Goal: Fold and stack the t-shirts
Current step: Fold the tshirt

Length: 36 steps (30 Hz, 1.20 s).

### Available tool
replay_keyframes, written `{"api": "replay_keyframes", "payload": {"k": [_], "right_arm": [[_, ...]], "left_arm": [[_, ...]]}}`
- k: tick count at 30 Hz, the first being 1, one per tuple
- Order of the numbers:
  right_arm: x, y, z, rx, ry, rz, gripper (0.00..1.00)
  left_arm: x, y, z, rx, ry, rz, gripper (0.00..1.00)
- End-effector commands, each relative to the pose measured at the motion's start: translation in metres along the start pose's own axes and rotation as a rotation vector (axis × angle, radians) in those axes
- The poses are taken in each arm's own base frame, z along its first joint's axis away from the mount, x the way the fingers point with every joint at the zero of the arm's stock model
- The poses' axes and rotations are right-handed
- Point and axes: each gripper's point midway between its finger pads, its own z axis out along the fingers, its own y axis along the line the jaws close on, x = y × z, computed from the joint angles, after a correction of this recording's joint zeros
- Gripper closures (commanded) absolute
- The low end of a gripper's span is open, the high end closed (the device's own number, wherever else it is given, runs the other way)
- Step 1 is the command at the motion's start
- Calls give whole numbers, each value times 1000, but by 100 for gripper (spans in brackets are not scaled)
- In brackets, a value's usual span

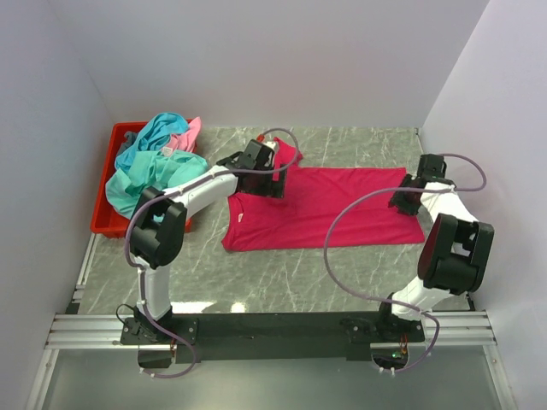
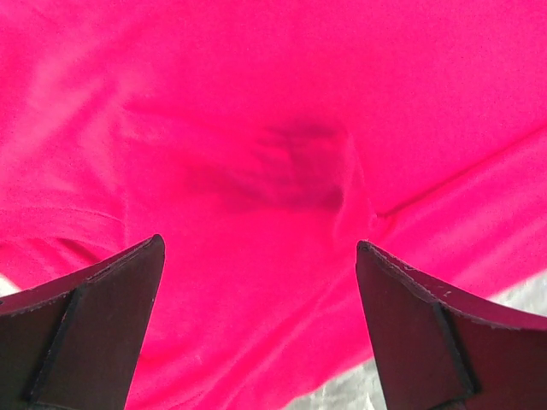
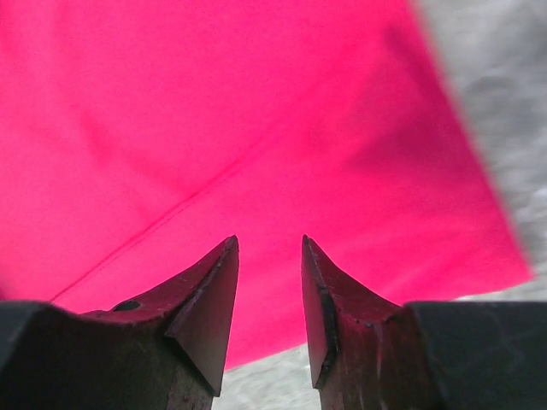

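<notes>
Gray marble table (image 1: 291,282), white walls (image 1: 256,60) (red bin (image 1: 101,218) at left). L gripper (image 2: 258,242) spread wide over magenta shirt (image 1: 342,209), R gripper (image 3: 269,241) barely apart, empty.

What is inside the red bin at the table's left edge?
A crumpled heap of teal t-shirts with a light pink t-shirt at its far side, spilling over the rim of the red bin. The heap covers the bin's floor, so anything beneath cannot be seen.
</notes>
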Motion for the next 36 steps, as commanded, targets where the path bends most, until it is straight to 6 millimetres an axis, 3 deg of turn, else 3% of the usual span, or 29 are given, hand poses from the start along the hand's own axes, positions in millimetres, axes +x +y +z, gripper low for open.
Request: {"api": "replay_keyframes", "payload": {"k": [1, 6, 14, 20, 25, 30, 36], "right_arm": [[-22, -19, 4, 53, -34, -1, 57], [-7, -28, 29, 74, 37, 19, 56], [31, -34, 49, 94, 134, 40, 56], [39, -35, 47, 126, 158, 16, 56], [59, -34, 40, 153, 198, -7, 56], [84, -41, 33, 183, 250, -13, 56], [97, -37, 18, 168, 266, 0, 56]], "left_arm": [[17, -17, -11, 90, 55, 14, 1], [56, -6, 2, 85, 157, 28, 1], [84, 26, 20, -28, 217, 3, 1], [94, 50, 23, -79, 230, -27, 1], [103, 66, 19, -104, 238, -30, 1], [116, 75, 15, -111, 258, -30, 1], [133, 82, 7, -119, 281, -33, 1]]}}
